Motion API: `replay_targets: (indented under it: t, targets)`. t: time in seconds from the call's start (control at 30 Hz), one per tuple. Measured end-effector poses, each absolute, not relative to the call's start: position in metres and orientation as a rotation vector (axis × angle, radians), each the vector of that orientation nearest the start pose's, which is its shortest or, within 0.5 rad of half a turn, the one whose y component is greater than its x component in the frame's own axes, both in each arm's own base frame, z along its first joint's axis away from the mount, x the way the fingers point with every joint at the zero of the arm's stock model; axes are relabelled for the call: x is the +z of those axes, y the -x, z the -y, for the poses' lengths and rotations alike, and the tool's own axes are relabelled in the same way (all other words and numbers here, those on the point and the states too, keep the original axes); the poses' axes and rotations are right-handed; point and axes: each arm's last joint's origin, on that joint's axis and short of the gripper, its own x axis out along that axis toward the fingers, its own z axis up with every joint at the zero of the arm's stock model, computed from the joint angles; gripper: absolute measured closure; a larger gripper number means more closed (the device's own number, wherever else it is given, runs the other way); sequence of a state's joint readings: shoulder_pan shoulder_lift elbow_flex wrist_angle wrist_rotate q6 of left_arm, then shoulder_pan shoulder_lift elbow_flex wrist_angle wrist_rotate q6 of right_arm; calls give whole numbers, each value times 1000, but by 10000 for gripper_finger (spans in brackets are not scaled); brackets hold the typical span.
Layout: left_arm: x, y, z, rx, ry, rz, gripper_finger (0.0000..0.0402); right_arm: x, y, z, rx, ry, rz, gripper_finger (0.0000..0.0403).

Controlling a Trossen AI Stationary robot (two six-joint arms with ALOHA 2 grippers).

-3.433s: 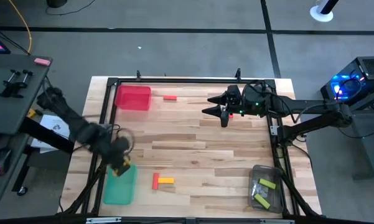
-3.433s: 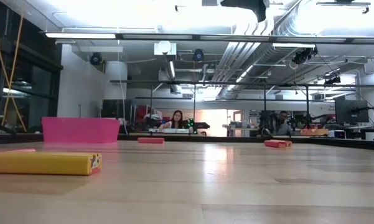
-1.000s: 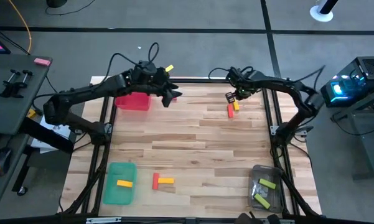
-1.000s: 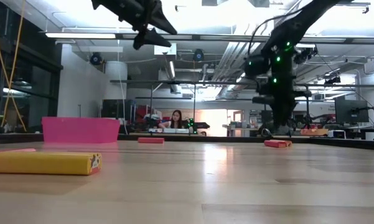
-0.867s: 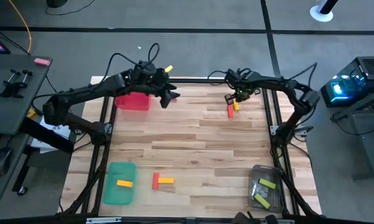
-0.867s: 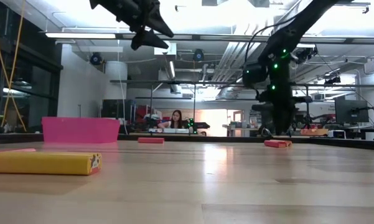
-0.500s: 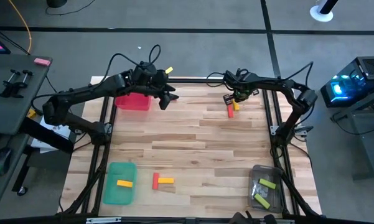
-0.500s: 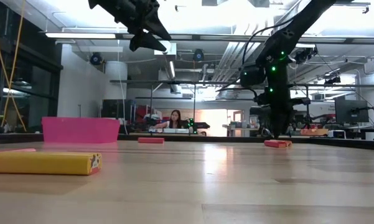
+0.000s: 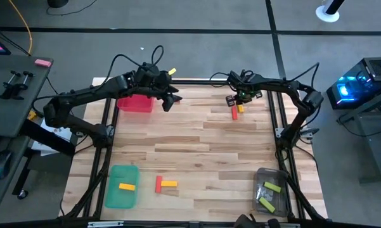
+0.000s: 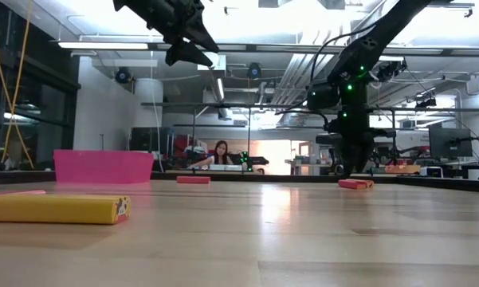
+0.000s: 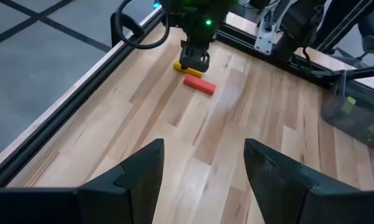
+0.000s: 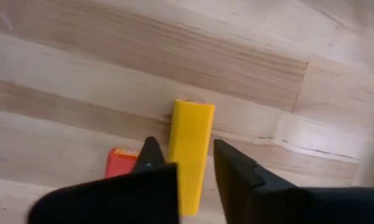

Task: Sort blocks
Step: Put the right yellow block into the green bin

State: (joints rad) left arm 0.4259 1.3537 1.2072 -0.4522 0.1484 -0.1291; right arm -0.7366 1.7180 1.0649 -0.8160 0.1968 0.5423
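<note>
Near the table's (image 9: 196, 145) far right corner, the right tool (image 12: 185, 163) straddles a small yellow rectangular block (image 12: 190, 152) with fingers apart; a red block (image 12: 119, 160) lies beside it. Raised above the far edge, the left tool (image 11: 202, 163) gapes, holding nothing.

robotics lab | wooden counter (image 9: 196, 152) boxed in a black metal frame (image 9: 193, 81) on grey floor | open ceiling with ducts (image 10: 367, 32) and strip lights (image 10: 127, 45) | rows of benches behind, monitor (image 10: 450, 143) | seated person (image 10: 220, 153) at far bench | computer tower glowing blue (image 9: 361, 85)
</note>
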Motion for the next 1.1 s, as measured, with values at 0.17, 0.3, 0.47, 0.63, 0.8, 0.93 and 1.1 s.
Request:
replay_targets:
  t: [0.17,0.3,0.47,0.63,0.8,0.93,1.1]
  targets:
    - [331,-269,-118,308,294,-559,195,168,-214,211,-1179,-818,-1228,282]
    - [330,-269,-118,308,295,-559,195,167,-210,216,-1208,-860,-1208,247]
    - [330,-269,-118,309,295,-560,195,151,-210,219,-1187,-927,-1260,243]
    - [330,-269,-118,310,294,-559,195,135,-212,220,-1184,-960,-1329,258]
    - [330,-269,-118,311,294,-560,195,131,-215,221,-1140,-944,-1346,330]
    - [330,-269,-118,311,294,-559,195,131,-214,222,-1108,-923,-1359,392]
    - [332,-270,-118,310,291,-546,195,136,-213,221,-1091,-896,-1345,400]
